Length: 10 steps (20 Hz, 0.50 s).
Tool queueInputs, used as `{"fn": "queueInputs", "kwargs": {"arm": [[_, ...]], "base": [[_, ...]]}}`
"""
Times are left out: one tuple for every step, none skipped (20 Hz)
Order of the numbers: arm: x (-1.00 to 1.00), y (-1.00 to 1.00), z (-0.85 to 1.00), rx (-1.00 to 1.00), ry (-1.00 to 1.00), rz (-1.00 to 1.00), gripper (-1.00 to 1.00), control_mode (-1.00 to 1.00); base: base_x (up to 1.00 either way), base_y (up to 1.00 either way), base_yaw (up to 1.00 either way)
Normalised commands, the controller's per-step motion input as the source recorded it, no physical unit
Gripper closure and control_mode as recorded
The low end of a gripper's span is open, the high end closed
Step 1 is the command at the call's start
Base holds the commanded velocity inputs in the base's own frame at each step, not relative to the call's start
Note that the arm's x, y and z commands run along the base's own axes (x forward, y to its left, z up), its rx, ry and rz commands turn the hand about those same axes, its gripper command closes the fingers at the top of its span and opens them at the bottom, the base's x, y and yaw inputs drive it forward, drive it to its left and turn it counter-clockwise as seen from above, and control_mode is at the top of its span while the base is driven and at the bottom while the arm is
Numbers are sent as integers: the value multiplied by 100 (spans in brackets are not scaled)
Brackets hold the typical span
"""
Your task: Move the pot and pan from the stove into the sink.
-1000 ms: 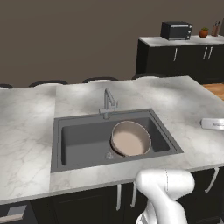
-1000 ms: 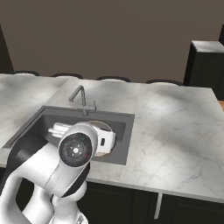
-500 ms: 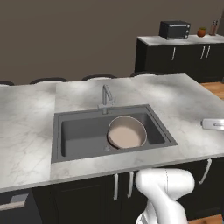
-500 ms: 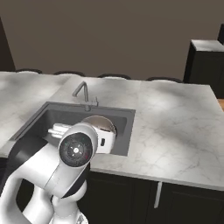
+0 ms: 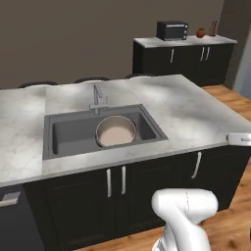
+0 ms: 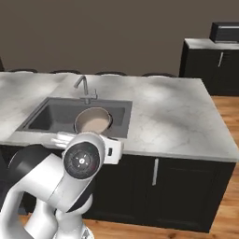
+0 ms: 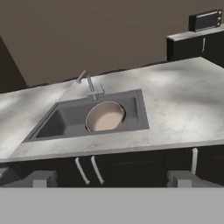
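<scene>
The beige pot point(image 5: 116, 131) point(image 6: 93, 120) point(image 7: 105, 116) stands upright in the right half of the dark grey sink point(image 5: 68, 133) point(image 6: 50, 115) point(image 7: 65, 119), just in front of the faucet. My gripper point(image 7: 113, 178) is open, with nothing between its two fingertips point(image 7: 41, 178), and it hangs well back from the counter, facing the sink from in front of the cabinet doors. The pan and the stove are out of view.
A silver faucet point(image 5: 96, 98) point(image 7: 89, 83) rises behind the basin. Black cabinets with silver handles point(image 5: 115, 180) front the marble island. A small white part of my own arm shows at the counter's right edge. A microwave point(image 5: 172, 30) sits on the far back counter. Wood floor lies to the right.
The whole picture has shifted: the base has backed away from the island, so the cabinet fronts and floor now show. The pot has stayed in the sink. The gripper stays open.
</scene>
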Motion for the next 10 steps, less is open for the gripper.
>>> {"fn": "queueInputs", "kwargs": {"arm": [[0, 0, 0, 0, 0, 0, -100, 100], [0, 0, 0, 0, 0, 0, -100, 100], [0, 0, 0, 0, 0, 0, -100, 100], [0, 0, 0, 0, 0, 0, -100, 100], [0, 0, 0, 0, 0, 0, -100, 100], [0, 0, 0, 0, 0, 0, -100, 100], [0, 0, 0, 0, 0, 0, -100, 100], [0, 0, 0, 0, 0, 0, -100, 100], [0, 0, 0, 0, 0, 0, -100, 100], [0, 0, 0, 0, 0, 0, -100, 100]], "base": [[0, -27, -43], [5, -21, -47], [5, -20, -47], [5, -20, -48], [5, -20, -48], [4, -20, -48], [4, -20, -48], [4, -20, -48], [4, -17, -48], [3, -17, -49]]}}
